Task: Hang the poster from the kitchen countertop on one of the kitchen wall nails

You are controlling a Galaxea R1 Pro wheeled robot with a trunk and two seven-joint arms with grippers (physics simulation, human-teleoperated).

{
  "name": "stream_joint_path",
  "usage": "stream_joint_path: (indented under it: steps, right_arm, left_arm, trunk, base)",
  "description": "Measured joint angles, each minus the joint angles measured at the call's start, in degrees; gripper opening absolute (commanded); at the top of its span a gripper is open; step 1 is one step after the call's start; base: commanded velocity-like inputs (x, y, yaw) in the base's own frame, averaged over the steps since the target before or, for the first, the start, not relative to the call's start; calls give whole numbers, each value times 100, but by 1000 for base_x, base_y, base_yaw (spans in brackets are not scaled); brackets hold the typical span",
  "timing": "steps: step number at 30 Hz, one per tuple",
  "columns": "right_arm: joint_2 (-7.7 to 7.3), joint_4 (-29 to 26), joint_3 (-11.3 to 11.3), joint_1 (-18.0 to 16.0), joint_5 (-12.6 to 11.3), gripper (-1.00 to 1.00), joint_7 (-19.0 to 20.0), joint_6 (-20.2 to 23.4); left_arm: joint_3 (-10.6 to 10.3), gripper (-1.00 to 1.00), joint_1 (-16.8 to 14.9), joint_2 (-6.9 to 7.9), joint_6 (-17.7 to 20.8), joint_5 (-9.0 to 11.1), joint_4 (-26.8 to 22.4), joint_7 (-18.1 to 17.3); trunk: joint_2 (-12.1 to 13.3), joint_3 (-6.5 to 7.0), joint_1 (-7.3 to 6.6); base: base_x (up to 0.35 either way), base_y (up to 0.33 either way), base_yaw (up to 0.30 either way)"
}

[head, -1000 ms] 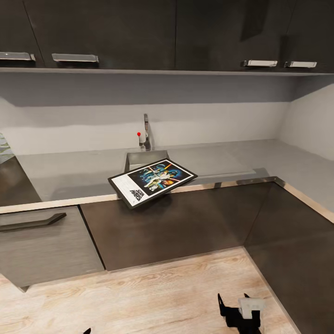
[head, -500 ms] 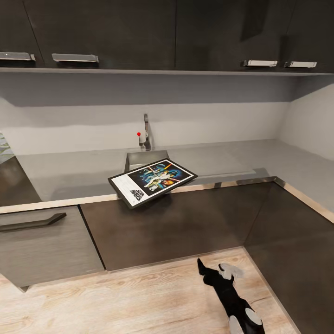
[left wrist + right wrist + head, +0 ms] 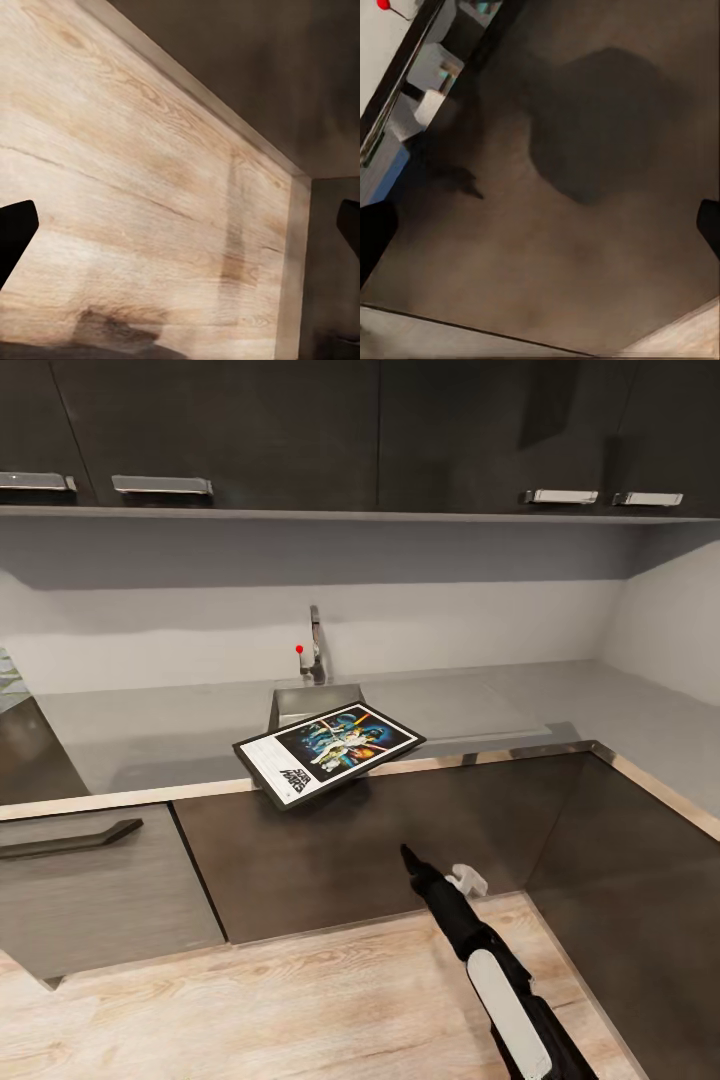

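The flat rectangular poster [image 3: 329, 752] lies on the matte grey countertop [image 3: 150, 735], its near corner hanging over the shiny steel edge, just in front of the sink [image 3: 310, 700]. The right gripper [image 3: 408, 857] points at the dark cabinet front [image 3: 340, 860] below, fingers spread wide. The left gripper [image 3: 180, 225], also open, hangs over the pale wood-grain floor [image 3: 135, 195].

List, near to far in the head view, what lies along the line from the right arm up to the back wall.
Right pincer → dark cabinet front → steel front edge of the kitchen countertop → poster, overhanging that edge → sink → tap → grey back wall → upper cabinets.
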Motion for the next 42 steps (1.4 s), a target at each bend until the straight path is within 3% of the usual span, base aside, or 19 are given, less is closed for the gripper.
stream_joint_path:
  steps: [3, 4, 17, 22, 42]
  right_arm:
    - [1, 5, 132, -151, -396, 100, -4, 120]
    - [75, 6, 167, -245, -552, 100, -6, 150]
    - [153, 1, 183, -413, -679, 100, -7, 173]
    - [219, 8, 184, -558, -964, 100, -7, 243]
    - [238, 32, 195, -637, -1013, 100, -7, 253]
  left_arm:
    - [1, 100, 0, 0, 0, 0, 5, 11]
    - [2, 100, 0, 0, 0, -1, 7, 14]
    - [-2, 100, 0, 0, 0, 0, 3, 15]
    - [-2, 100, 0, 0, 0, 0, 2, 15]
    - [0, 100, 0, 0, -1, -3, -1, 19]
  trunk:
    - [0, 0, -2]
    - [0, 0, -1]
    - [0, 0, 0]
    - [0, 0, 0]
    - [0, 0, 0]
  base:
    - [157, 0, 0]
    - [104, 0, 0]
    - [92, 33, 0]
    - [9, 3, 0]
    - [67, 36, 0]
